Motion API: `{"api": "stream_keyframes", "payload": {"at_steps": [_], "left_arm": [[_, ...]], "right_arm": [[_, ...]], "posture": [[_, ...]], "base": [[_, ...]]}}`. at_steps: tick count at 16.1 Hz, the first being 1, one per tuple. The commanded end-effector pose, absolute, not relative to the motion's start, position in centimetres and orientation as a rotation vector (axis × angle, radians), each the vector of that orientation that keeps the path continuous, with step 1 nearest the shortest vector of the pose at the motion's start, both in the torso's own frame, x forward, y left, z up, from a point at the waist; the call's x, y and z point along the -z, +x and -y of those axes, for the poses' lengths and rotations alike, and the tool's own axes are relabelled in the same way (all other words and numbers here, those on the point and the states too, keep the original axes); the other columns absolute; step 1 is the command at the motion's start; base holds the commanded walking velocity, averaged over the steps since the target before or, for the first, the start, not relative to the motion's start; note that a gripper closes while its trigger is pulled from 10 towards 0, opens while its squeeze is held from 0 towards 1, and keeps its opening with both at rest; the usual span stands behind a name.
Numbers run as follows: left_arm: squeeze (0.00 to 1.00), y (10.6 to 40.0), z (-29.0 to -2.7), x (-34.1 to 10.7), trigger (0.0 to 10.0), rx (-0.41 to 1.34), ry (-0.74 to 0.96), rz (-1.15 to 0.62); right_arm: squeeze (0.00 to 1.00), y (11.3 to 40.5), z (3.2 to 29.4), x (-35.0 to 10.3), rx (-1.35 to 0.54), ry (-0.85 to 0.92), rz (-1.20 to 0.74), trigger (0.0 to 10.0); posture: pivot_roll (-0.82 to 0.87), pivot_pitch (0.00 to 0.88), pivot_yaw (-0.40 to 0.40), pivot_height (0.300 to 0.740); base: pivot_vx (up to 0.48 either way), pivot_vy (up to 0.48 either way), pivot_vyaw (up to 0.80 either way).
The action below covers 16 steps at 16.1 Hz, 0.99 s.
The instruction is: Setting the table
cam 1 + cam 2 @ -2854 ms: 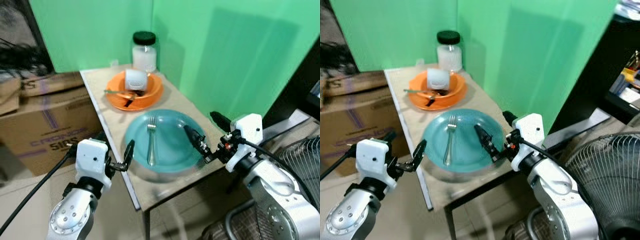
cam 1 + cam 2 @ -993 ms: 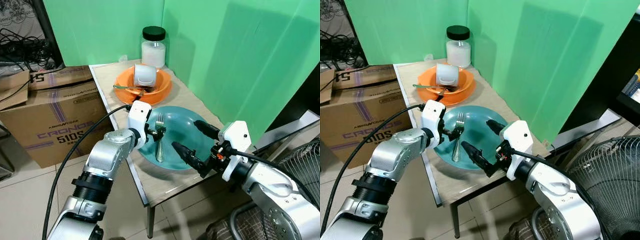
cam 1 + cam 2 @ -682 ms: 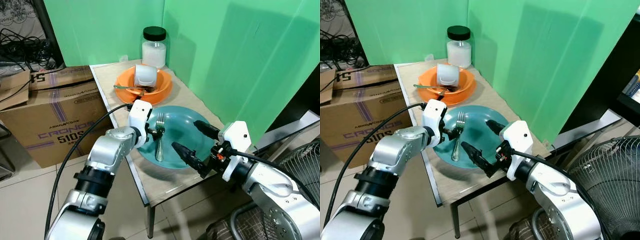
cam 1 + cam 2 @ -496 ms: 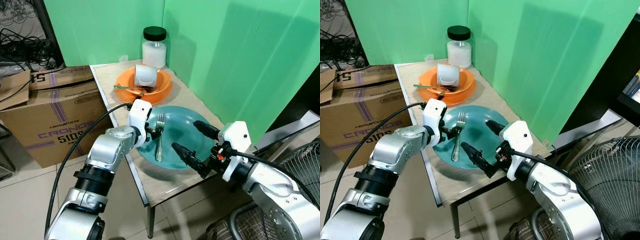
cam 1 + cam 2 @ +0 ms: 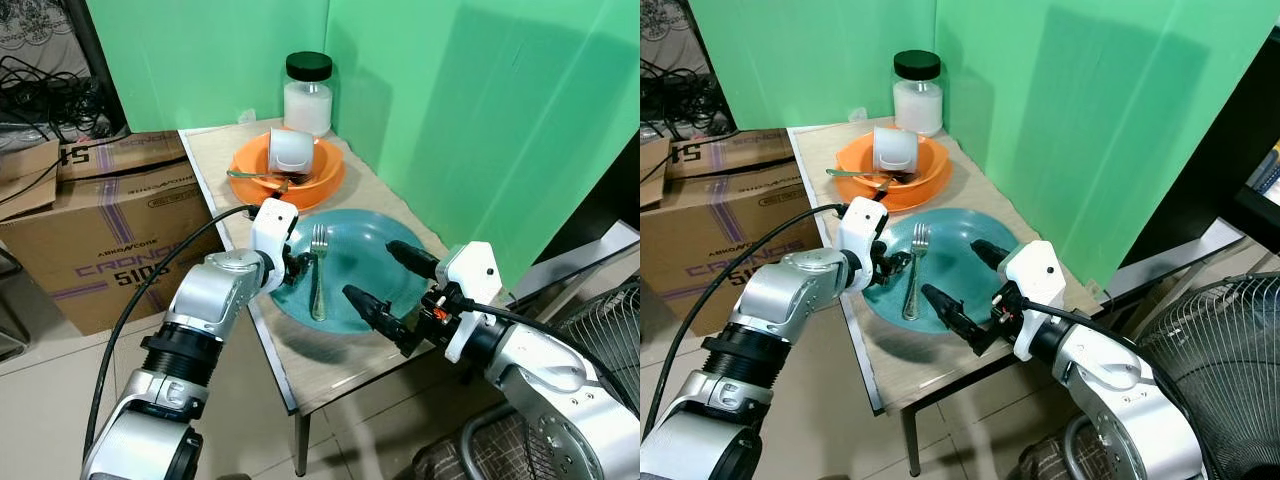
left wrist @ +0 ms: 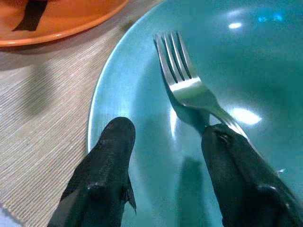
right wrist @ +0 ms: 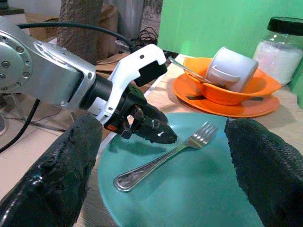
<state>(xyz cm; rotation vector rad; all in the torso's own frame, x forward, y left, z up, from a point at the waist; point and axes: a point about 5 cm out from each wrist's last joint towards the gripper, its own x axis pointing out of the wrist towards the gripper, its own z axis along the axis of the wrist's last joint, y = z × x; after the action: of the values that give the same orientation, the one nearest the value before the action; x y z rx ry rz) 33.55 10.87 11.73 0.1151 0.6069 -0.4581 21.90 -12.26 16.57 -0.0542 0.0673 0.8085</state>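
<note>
while the left gripper (image 5: 300,266) hovers low over the left rim of the teal plate (image 5: 375,255), its fingers (image 6: 106,161) stand apart w/ one pad by the fork's (image 5: 318,275) neck, nothing clamped. fork lies flat in the plate, tines toward the far edge of the table (image 5: 215,160), handle toward the near edge; in the left wrist view one finger sits right against the fork neck, whether touching can't be told. right gripper (image 5: 385,290) waits over the plate's near-right rim, fingers spread wide, holding nothing. plate sits at the table's near end, close to the left edge. behind it, mid-table, an orange bowl (image 5: 320,180) on an orange plate carries a white cup (image 5: 290,152) tipped on its side plus a utensil (image 5: 845,174) sticking out left. a jar (image 5: 307,85) w/ black lid, white contents, stands at the far right corner by the green backdrop (image 5: 480,110). cardboard boxes (image 5: 110,240) sit on the floor beside the table's left edge; a wire fan guard (image 5: 1210,350) is at lower right.
</note>
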Motion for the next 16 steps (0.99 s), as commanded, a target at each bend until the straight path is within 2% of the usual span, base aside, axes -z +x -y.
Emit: {"api": "stream_keyframes", "payload": {"at_steps": [1, 11, 12, 13, 15, 16], "left_arm": [[0.0, 33.2, -10.6, -11.1, 0.0, 0.477, 0.124, -0.651], [0.0, 33.6, -11.3, -11.9, 0.0, 0.487, 0.22, -0.6], [0.0, 33.7, -11.4, -12.2, 0.9, 0.501, 0.247, -0.576], [0.0, 33.8, -11.4, -12.7, 10.0, 0.523, 0.283, -0.533], [0.0, 33.8, -11.4, -13.9, 10.0, 0.573, 0.325, -0.443], [0.22, 33.9, -11.5, -14.6, 10.0, 0.568, 0.302, -0.421]], "right_arm": [[0.0, 22.2, 12.3, -16.8, -0.815, -0.069, -0.056, 10.0], [0.0, 22.3, 12.3, -16.9, -0.813, -0.07, -0.048, 10.0], [0.0, 22.4, 12.4, -17.0, -0.811, -0.069, -0.046, 10.0], [0.0, 22.4, 12.5, -17.0, -0.808, -0.068, -0.044, 10.0], [0.0, 22.7, 12.6, -17.2, -0.798, -0.061, -0.036, 10.0], [0.0, 22.8, 12.6, -17.3, -0.796, -0.058, -0.034, 10.0]], "posture": [[0.04, 0.0, -0.018, 0.74], [0.04, 0.0, -0.018, 0.74], [0.04, 0.0, -0.018, 0.74], [0.04, 0.0, -0.018, 0.74], [0.04, 0.0, -0.017, 0.74], [0.04, 0.0, -0.016, 0.74]], "base": [[0.0, 0.0, 0.0], [0.0, 0.0, 0.0], [0.0, 0.0, 0.0], [0.0, 0.0, 0.0], [0.0, 0.0, 0.0], [0.0, 0.0, 0.0]]}}
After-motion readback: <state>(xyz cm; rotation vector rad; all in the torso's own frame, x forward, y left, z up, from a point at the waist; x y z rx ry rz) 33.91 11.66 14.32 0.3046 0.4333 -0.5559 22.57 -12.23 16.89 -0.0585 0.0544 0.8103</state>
